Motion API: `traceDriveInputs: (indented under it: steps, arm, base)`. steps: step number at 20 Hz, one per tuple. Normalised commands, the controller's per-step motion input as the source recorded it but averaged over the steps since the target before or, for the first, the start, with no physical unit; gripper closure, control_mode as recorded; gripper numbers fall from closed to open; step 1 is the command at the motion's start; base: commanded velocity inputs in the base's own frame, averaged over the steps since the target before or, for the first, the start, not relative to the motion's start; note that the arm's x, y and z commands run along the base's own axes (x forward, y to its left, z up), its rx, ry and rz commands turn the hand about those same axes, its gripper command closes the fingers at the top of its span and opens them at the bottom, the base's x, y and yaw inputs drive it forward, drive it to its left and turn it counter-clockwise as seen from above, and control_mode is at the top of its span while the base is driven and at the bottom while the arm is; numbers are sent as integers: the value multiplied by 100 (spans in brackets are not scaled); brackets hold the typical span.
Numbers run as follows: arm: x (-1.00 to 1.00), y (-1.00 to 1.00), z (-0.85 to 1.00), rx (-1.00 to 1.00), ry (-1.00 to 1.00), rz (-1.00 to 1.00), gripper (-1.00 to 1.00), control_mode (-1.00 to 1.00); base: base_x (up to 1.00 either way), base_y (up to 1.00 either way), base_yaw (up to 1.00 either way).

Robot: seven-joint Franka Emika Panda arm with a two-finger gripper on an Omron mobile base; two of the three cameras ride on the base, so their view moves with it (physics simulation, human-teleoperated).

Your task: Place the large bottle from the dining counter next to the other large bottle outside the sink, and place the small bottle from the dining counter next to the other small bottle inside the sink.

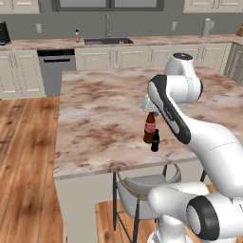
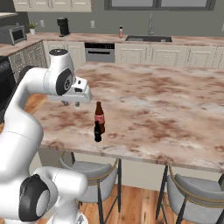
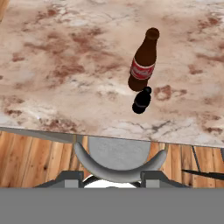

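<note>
My gripper [image 2: 71, 103] hangs in the air above the near part of the dining counter [image 2: 175, 113], holding nothing. In the hand view I see just the bases of the fingers low in the picture, so whether the jaws stand wide or narrow I cannot tell.

The large bottle [image 3: 143, 60] stands upright on the counter, below my gripper and off to one side; in the right base view it sits to the right of the hand, lower, well clear of the fingers. Its long axis runs straight up, narrow neck on top, so I judge I'd want to slide across above it and come down around the neck or shoulder. The small bottle [image 3: 141, 100] stands just beside it, on the side toward the counter's near edge, close enough that I'd worry about bumping it on the descent.

The brown bottle carries a red label band with pale script across it, cola-like, but I can't read the words. The black one shows no label.

Far beyond the hand, on the wall countertop, the other large bottle [image 1: 77, 35] waits beside the sink [image 1: 108, 41].
</note>
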Motion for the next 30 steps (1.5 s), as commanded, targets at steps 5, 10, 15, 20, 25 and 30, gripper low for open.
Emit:
traceDriveInputs:
  steps: [5,10,15,20,25,30]
  arm:
    - [-9,0,0,0,0,0,-100,-100]
    - [2,-9,-1,0,0,0,-100,-100]
    - [10,-22,0,0,1,0,-100,-100]
    - [23,-17,0,0,1,0,-100,-100]
    - [41,-5,-2,0,1,0,-100,-100]
    - [36,-1,-3,0,0,0,-100,-100]
  base:
    - [0,0,0]
    - [0,0,0]
    - [0,0,0]
    - [0,0,0]
    - [0,0,0]
    - [0,0,0]
